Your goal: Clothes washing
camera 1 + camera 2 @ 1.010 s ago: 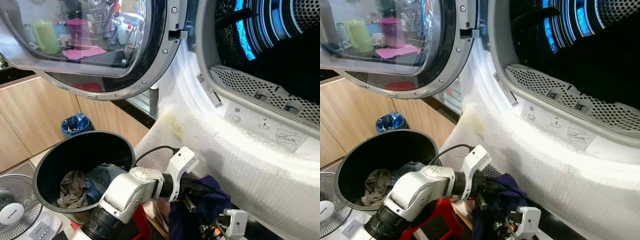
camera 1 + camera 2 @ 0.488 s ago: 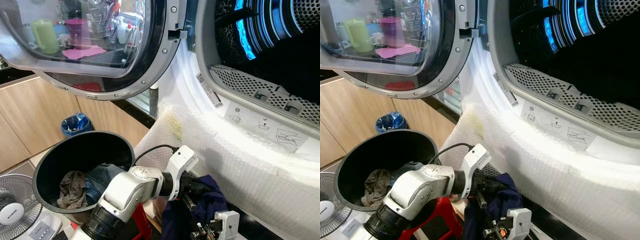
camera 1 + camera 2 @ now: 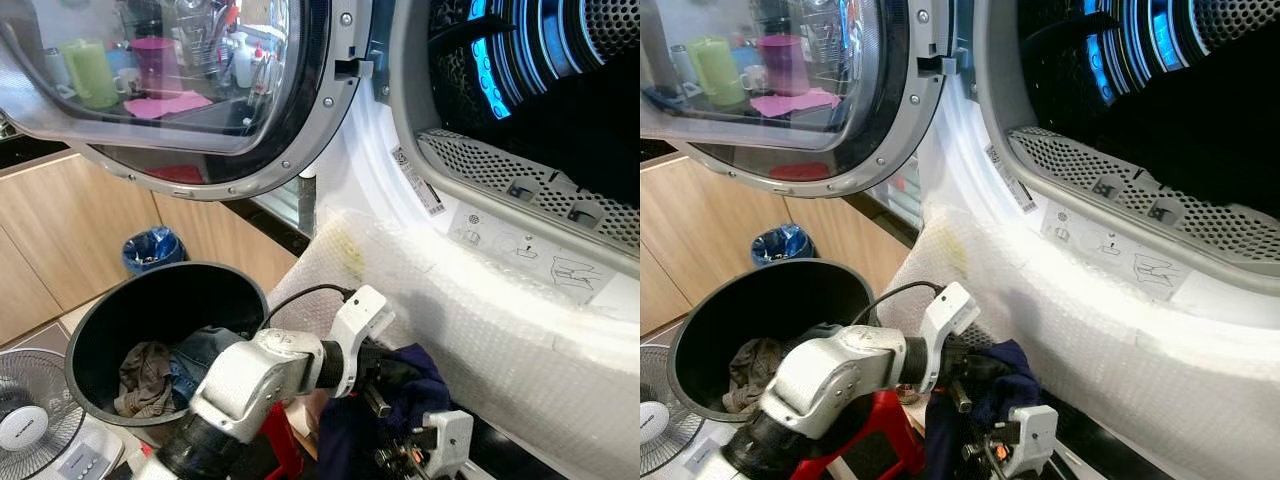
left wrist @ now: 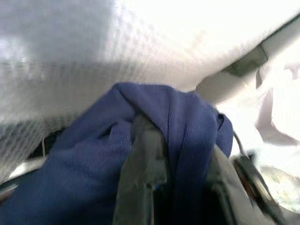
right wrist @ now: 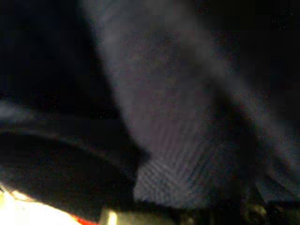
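While L jaws clamp navy garment [image 3: 400, 395], R jaws unclear, drum mouth [image 3: 560, 90] open above.

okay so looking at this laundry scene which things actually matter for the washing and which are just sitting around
Part of the job:
- navy garment, gripped by the left gripper
- right gripper, under the garment
- open drum and its door
- black bucket holding more clothes

Just lying about:
- fan
- blue bin
- red stool

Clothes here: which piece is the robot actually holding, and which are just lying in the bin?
The dark blue garment, pinched by the left gripper below the machine's opening. The brown rag and denim piece lie loose in the black bin.
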